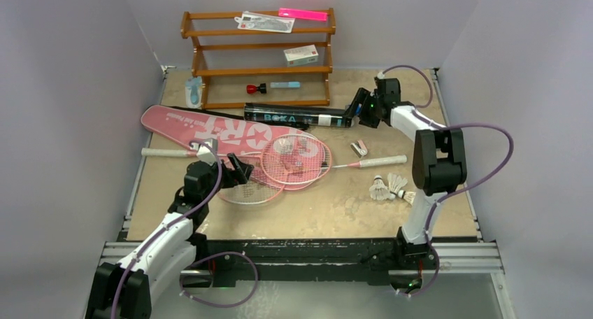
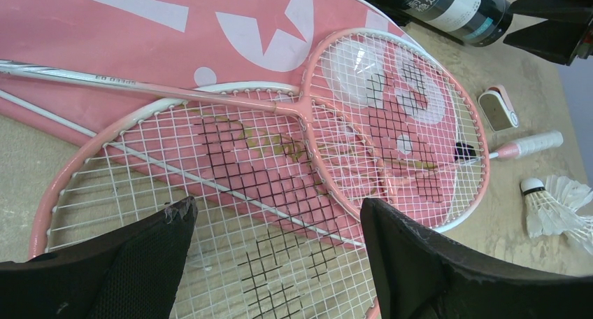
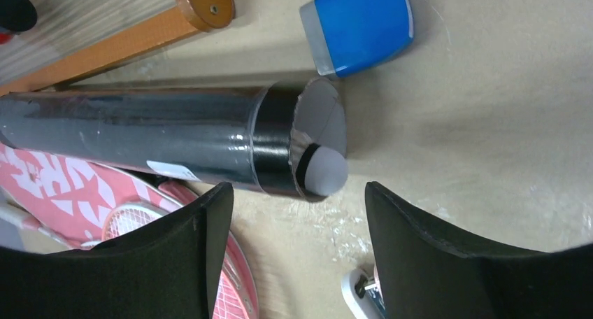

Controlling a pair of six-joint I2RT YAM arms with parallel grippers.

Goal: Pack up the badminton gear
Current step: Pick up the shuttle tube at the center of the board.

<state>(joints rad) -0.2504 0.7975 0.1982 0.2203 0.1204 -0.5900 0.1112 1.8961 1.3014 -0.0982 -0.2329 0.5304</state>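
Right wrist: we see right gripper point(image 3: 297, 189) spread, empty, at black tube point(image 3: 140, 133) mouth, shuttlecock point(image 3: 325, 171) inside; left wrist: left gripper point(image 2: 276, 203) spread over rackets point(image 2: 391, 116).

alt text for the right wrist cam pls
A black tube lies on the table, its open end showing the rounded tip of a shuttlecock inside. The right gripper is open and empty just in front of it; a blue cap lies beyond.

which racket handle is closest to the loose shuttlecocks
The right-pointing handle, lying just beyond the shuttlecocks. The other handle is far left, beside the pink bag.
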